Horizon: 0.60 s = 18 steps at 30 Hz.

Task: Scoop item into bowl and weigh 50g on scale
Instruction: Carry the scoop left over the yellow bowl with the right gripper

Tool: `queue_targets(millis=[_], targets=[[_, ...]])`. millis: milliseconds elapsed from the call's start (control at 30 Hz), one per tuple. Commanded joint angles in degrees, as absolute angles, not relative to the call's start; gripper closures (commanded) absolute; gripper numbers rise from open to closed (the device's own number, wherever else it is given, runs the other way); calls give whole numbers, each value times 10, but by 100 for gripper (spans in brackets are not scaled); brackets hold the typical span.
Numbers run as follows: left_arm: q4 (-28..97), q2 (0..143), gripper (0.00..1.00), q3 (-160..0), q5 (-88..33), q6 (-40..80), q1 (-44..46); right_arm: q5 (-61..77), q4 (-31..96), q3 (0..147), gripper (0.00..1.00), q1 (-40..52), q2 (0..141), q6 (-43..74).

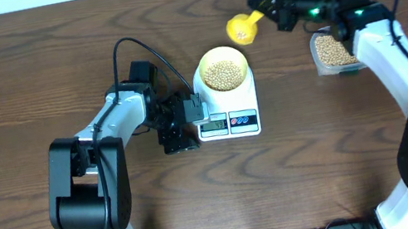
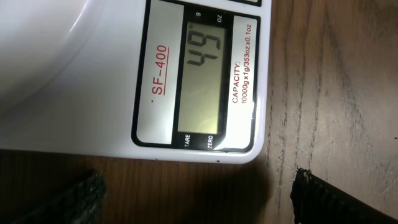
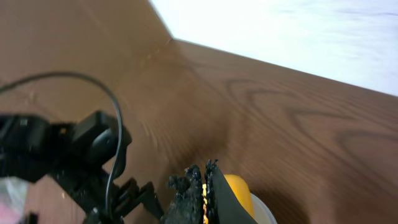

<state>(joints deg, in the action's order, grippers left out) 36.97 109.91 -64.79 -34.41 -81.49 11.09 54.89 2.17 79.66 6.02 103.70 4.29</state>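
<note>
Overhead, the white scale [image 1: 247, 98] sits near the middle of the wooden tabletop [image 1: 26, 61]. The pale yellow-green bowl [image 1: 220, 50] stands on its platform. A heap of tan beans [image 1: 224, 73] fills the bowl, and more of the same beans lie in a clear tub [image 1: 317, 61] well to the right, under the right arm.

The left pincer [image 1: 189, 125] rests low just beside the scale's left edge, close to the end with the coloured buttons. Its jaws are spread wide and hold nothing. From the left wrist view, the two dark fingertips [image 2: 81, 196] show at the bottom corners with bare wood between them. The scale [image 2: 81, 74] fills the upper part of that picture, and its display [image 2: 202, 74] reads 49 with the gram mark lit.

The right pincer [image 1: 268, 9] hangs above the tabletop behind and to the right of the bowl. It is clamped tight on the handle of a yellow scoop [image 1: 241, 29]. The scoop's cup points toward the bowl but is apart from it. From the right wrist view, the closed pincer [image 3: 205, 193] grips a yellow strip, with the scoop [image 3: 239, 193] just beyond it. The scoop carries a few beans.
</note>
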Motion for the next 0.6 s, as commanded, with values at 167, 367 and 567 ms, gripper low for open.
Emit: queue_targets(millis=[167,367,567], targets=[[370,1103,2,-642,-351,-825,112,534,25,798,99,118,1035,-119],[370,1103,2,-642,-351,-825,112,526,33,798,99,142,1035,-185],[370,1103,2,-642,-351,-825,112,500,64,798,99,161,1035,-258]])
